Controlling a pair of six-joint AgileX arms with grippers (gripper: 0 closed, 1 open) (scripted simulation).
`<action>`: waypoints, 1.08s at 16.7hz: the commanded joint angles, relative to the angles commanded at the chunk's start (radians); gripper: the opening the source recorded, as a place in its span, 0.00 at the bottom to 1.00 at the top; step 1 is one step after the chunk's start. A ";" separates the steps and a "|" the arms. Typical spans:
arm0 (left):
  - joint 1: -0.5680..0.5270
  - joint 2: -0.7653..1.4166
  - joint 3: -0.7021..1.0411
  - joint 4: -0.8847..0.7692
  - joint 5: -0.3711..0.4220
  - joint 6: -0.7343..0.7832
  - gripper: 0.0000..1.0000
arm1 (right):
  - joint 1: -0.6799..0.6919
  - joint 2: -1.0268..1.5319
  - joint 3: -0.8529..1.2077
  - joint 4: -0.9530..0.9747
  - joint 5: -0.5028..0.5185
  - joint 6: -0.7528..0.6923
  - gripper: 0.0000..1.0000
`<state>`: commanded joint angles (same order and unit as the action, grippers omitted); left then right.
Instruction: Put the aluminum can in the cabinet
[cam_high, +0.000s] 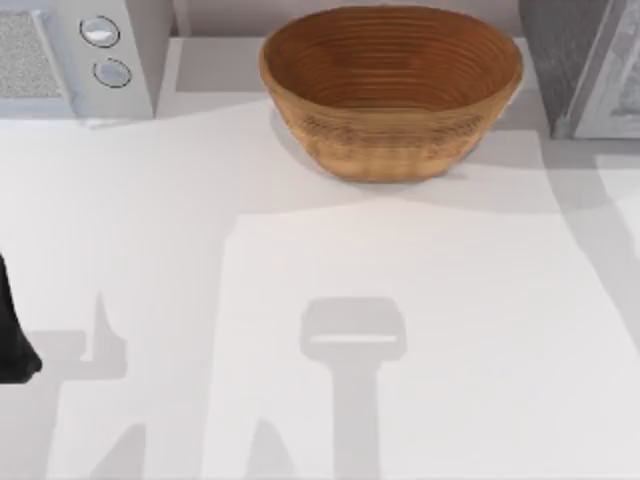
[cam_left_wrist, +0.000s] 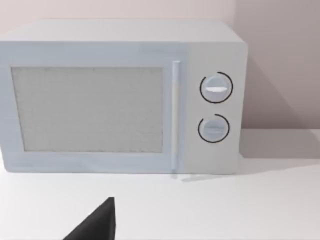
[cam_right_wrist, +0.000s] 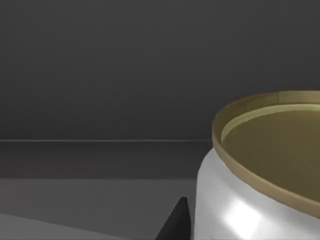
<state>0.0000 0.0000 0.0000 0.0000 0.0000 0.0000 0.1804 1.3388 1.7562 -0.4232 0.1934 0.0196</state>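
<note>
You are at the putting-in step: the aluminum can (cam_right_wrist: 260, 175) sits close by your right arm's camera inside a dark space, likely the cabinet (cam_high: 590, 70), so next you let go and pull back, though I cannot tell if the fingers grip it.

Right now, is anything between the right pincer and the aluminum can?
Nothing visible: in the right wrist view the aluminum can stands upright right beside a dark fingertip, against a dark interior.

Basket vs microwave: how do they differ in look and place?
The basket is brown, woven, round and open-topped; the microwave is pale grey, boxy, door shut, with two dials. The basket sits at the table's far middle, the microwave at its far left. Both rest on the table.
</note>
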 joint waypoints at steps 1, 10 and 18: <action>0.000 0.000 0.000 0.000 0.000 0.000 1.00 | -0.001 0.020 0.022 -0.007 -0.002 0.000 0.00; 0.000 0.000 0.000 0.000 0.000 0.000 1.00 | -0.048 0.447 0.606 -0.153 -0.037 -0.002 0.00; 0.000 0.000 0.000 0.000 0.000 0.000 1.00 | -0.083 0.748 1.009 -0.256 -0.070 -0.002 0.00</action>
<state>0.0000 0.0000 0.0000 0.0000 0.0000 0.0000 0.0976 2.0863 2.7652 -0.6796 0.1233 0.0177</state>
